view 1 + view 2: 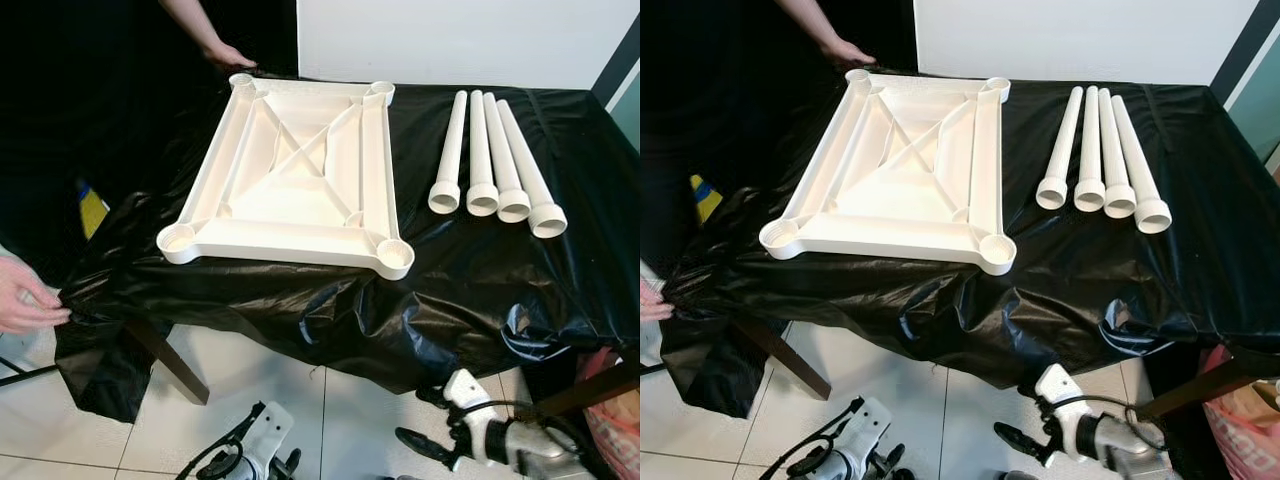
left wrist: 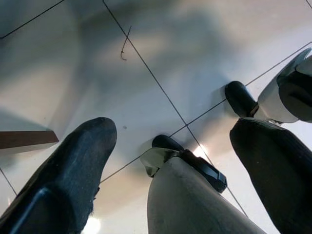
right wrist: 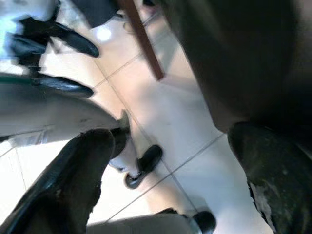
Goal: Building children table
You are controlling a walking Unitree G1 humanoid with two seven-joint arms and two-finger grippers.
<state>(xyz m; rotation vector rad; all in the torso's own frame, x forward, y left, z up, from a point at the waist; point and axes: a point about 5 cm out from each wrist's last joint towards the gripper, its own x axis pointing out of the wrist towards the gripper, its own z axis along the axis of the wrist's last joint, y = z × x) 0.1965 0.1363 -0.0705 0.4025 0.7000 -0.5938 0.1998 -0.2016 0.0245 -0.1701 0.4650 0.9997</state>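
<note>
A white plastic table top (image 1: 300, 190) lies upside down on a table draped in a black plastic sheet (image 1: 470, 270), with a round socket at each corner. Several white tube legs (image 1: 495, 165) lie side by side to its right, open ends toward me. Both my arms hang low in front of the table, above the floor. In the wrist views, my left gripper (image 2: 173, 129) and my right gripper (image 3: 170, 136) stand open over the tiles, with nothing between their fingers.
A person's hand (image 1: 225, 52) rests at the top's far left corner. Another hand (image 1: 25, 295) pinches the sheet's left edge. A wooden table leg (image 1: 170, 360) slants under the sheet. A pink bag (image 1: 612, 420) sits at the lower right. The floor is tiled.
</note>
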